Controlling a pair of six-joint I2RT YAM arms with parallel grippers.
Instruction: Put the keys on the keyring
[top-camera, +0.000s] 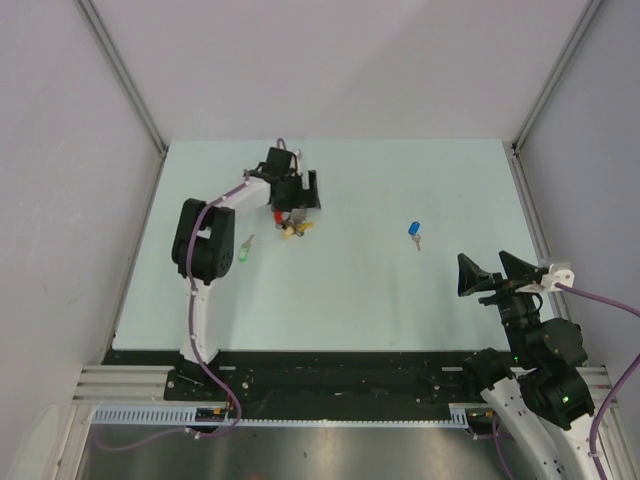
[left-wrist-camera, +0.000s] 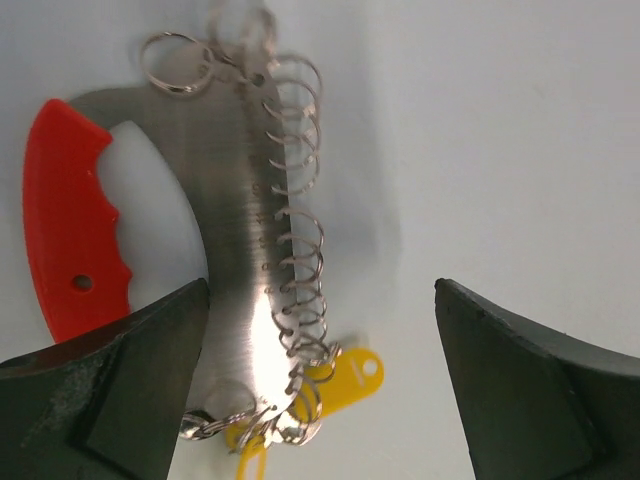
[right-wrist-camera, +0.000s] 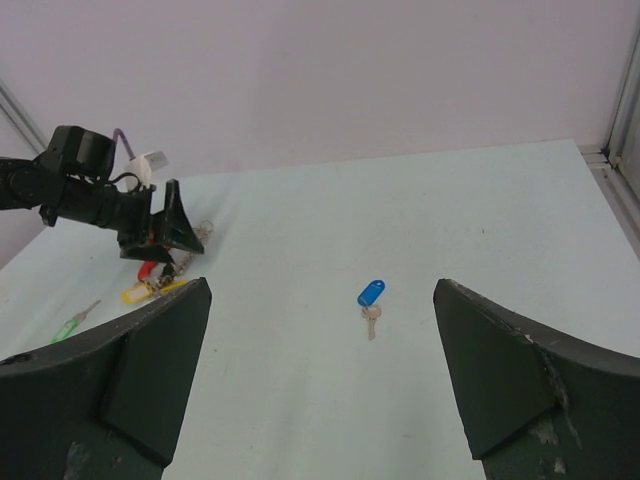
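The keyring (left-wrist-camera: 240, 250) lies on the table: a grey metal plate with a row of wire rings, a curved red handle (left-wrist-camera: 70, 240) and yellow tags (left-wrist-camera: 350, 375). It also shows in the top view (top-camera: 292, 226). My left gripper (top-camera: 296, 196) is open just above it, jaws wide on either side, empty. The blue key (top-camera: 414, 232) lies alone mid-right, also in the right wrist view (right-wrist-camera: 370, 297). The green key (top-camera: 245, 249) lies left of the keyring, and shows in the right wrist view (right-wrist-camera: 72, 324). My right gripper (top-camera: 497, 272) is open and empty, near right.
The pale table (top-camera: 340, 310) is bounded by grey walls and metal corner posts (top-camera: 120, 70). A black rail (top-camera: 340, 375) runs along the near edge between the arm bases.
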